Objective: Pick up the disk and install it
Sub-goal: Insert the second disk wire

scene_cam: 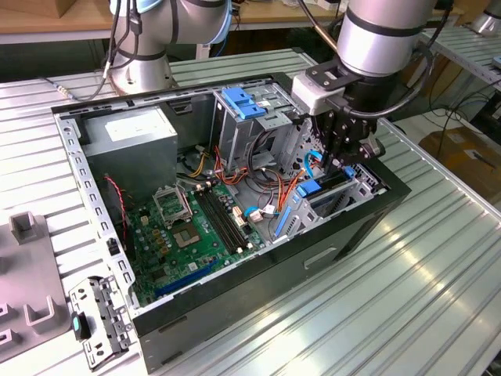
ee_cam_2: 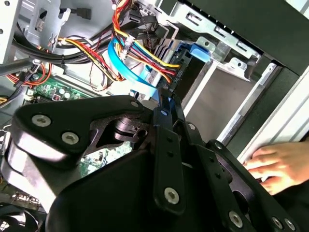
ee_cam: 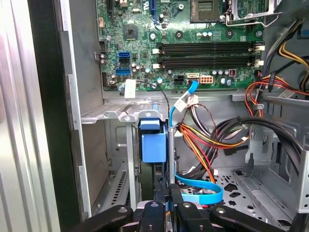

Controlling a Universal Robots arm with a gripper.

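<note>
The disk (scene_cam: 317, 190) stands on edge in the drive bay at the exterior view's right end of the open computer case (scene_cam: 258, 294), its blue carrier rail showing. In the first wrist view the blue rail of the disk (ee_cam: 152, 145) sits under the bay's metal lip. My gripper (scene_cam: 342, 164) hangs just above the bay, fingers shut to a thin point. In both wrist views the gripper (ee_cam_2: 162, 99) (ee_cam: 170, 140) has its tips right beside the disk (ee_cam_2: 199, 50), by its cable end. I seem to hold a blue flat cable between the fingers.
A blue flat cable (ee_cam: 200, 191) and orange-yellow wire bundles (ee_cam_2: 145, 53) crowd the bay. Motherboard (scene_cam: 188, 227), grey power-supply box (scene_cam: 133, 137) and a cage with a blue latch (scene_cam: 241, 102) fill the case. A person's hand (ee_cam_2: 273, 166) rests on the table beside the case. A metal bracket (scene_cam: 98, 321) lies on the table.
</note>
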